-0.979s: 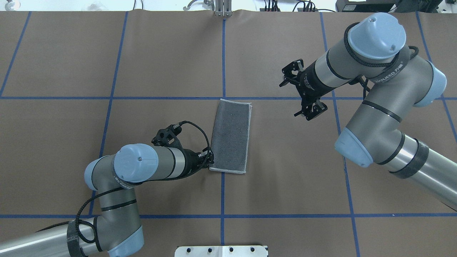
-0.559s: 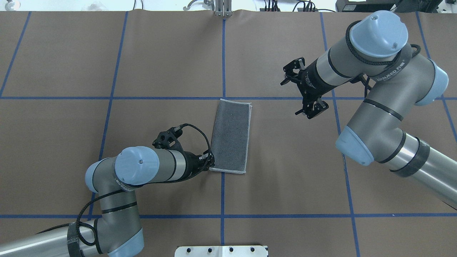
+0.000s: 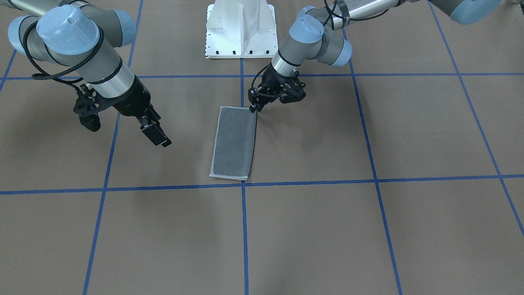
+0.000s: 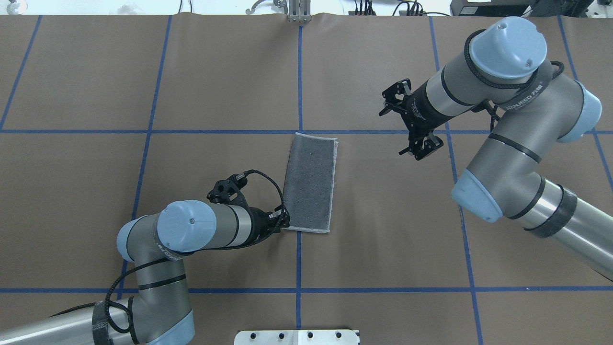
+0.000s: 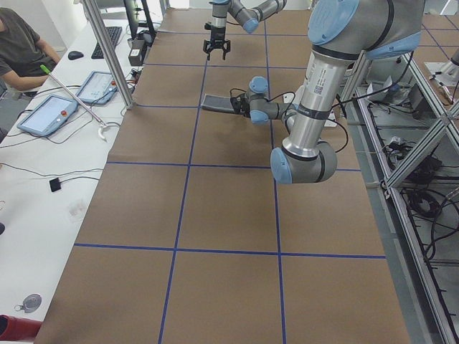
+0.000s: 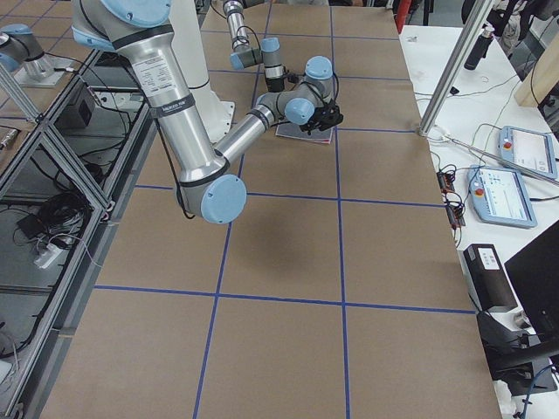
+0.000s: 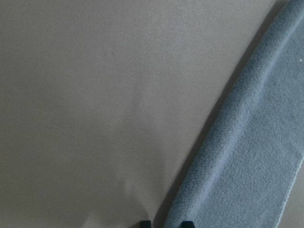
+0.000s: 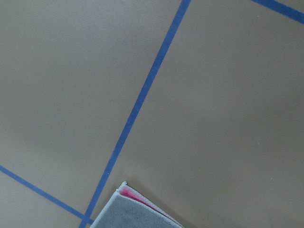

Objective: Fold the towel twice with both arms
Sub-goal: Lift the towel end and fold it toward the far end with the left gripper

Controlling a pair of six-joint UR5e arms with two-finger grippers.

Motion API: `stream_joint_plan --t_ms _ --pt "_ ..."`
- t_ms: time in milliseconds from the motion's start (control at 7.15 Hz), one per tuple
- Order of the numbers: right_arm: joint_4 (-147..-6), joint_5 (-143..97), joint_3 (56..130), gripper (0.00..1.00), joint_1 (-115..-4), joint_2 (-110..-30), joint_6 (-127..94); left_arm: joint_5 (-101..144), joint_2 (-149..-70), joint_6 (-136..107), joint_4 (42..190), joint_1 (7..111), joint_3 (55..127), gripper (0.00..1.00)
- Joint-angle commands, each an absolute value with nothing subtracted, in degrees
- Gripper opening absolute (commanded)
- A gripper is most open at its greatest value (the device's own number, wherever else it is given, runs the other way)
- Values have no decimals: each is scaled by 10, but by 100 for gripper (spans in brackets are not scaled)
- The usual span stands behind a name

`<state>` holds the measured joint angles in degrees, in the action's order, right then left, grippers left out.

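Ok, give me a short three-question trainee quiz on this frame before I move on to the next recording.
1. True or false: the right claw is open and clear of the towel.
2. Which face of the towel is up? A pink, B dark grey, C white.
3. Which claw is at a towel corner?
Key: 1 true; 2 B; 3 the left claw.

Blue-lined brown table (image 4: 383,215) carries a folded towel (image 4: 310,182), seemingly flat
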<state>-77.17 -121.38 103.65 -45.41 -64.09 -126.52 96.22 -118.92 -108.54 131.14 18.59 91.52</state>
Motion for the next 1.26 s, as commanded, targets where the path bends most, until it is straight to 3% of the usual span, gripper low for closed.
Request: stream_joint_plan --t_ms 0,280,1119 --pt "-772 -1214 1034 100 -458 -645 -1231 962 -1193 -1085 1311 181 912 24" --pt "-773 -1216 1034 100 -468 -651 -1209 962 -1192 -1085 1311 181 912 0" --pt "-772 -1219 1034 100 -475 -664 -1189 960 -1209 -1090 1296 191 943 0"
